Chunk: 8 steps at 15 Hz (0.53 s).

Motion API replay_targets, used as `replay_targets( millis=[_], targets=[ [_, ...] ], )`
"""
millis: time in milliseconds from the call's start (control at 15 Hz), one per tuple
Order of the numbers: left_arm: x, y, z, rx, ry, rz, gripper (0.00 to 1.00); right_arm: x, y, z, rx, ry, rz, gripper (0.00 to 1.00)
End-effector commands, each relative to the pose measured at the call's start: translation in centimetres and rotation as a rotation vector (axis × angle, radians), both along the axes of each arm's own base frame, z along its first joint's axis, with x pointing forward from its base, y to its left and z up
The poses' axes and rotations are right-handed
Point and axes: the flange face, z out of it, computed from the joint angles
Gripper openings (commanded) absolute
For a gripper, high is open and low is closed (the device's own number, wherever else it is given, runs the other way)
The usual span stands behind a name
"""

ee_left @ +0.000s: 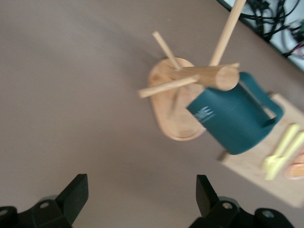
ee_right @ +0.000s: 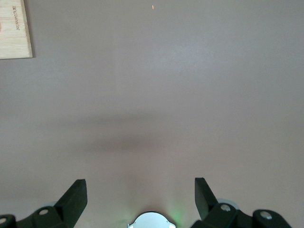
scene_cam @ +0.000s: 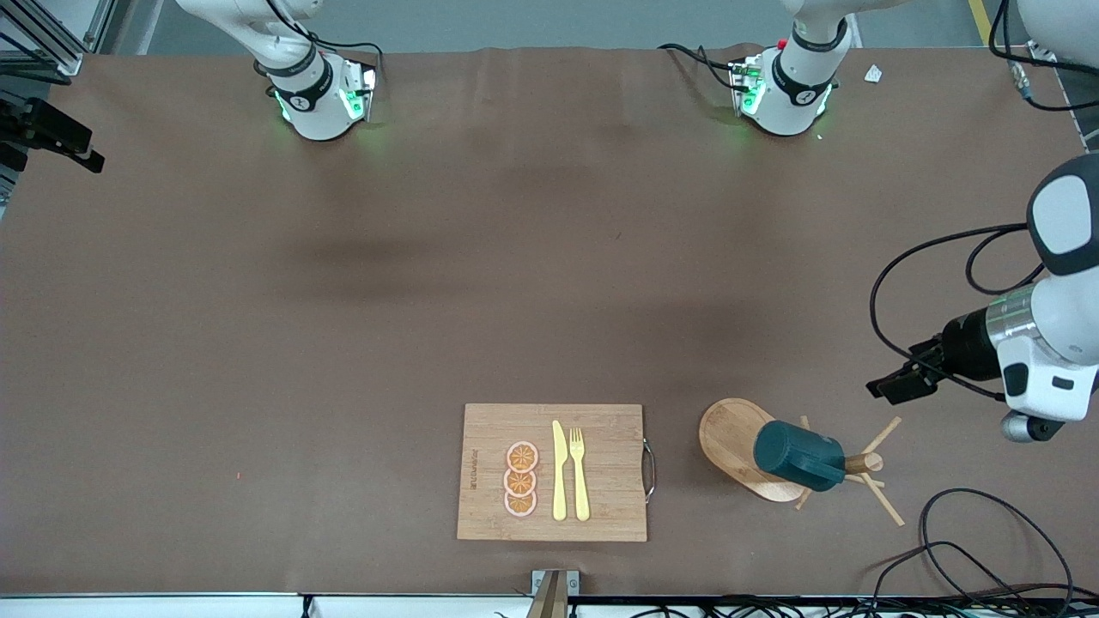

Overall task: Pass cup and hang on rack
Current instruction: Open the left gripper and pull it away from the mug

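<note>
Left claw [ee_left: 137,199] spread wide, empty, hovering over the brown surface [scene_cam: 343,300] by its left-arm edge. Right claw [ee_right: 140,199] equally wide, empty, seen at the front view's left edge. Dark teal cylindrical cup [scene_cam: 798,456] hung on the light wooden rack [scene_cam: 743,446]; mouth hidden, pale logo unreadable. Bamboo cutting board [scene_cam: 601,429] alongside, stamp illegible.
</note>
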Motion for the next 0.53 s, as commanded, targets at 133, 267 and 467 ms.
replay_targets(
  millis=[133,267,467],
  targets=[
    [-4.6,0.6,7.2,0.117,-0.013,-0.197,1.00,-0.4,-0.6,0.0,0.000,0.005,-0.007,1.00],
    [-6.5,-0.1,10.1,0.130,-0.033,-0.231,1.00,-0.5,-0.8,0.0,0.000,0.005,-0.011,1.00],
    [-9.0,-0.9,13.2,0.154,-0.053,-0.339,1.00,-0.4,-1.2,-0.1,0.000,0.002,-0.018,1.00]
  ],
)
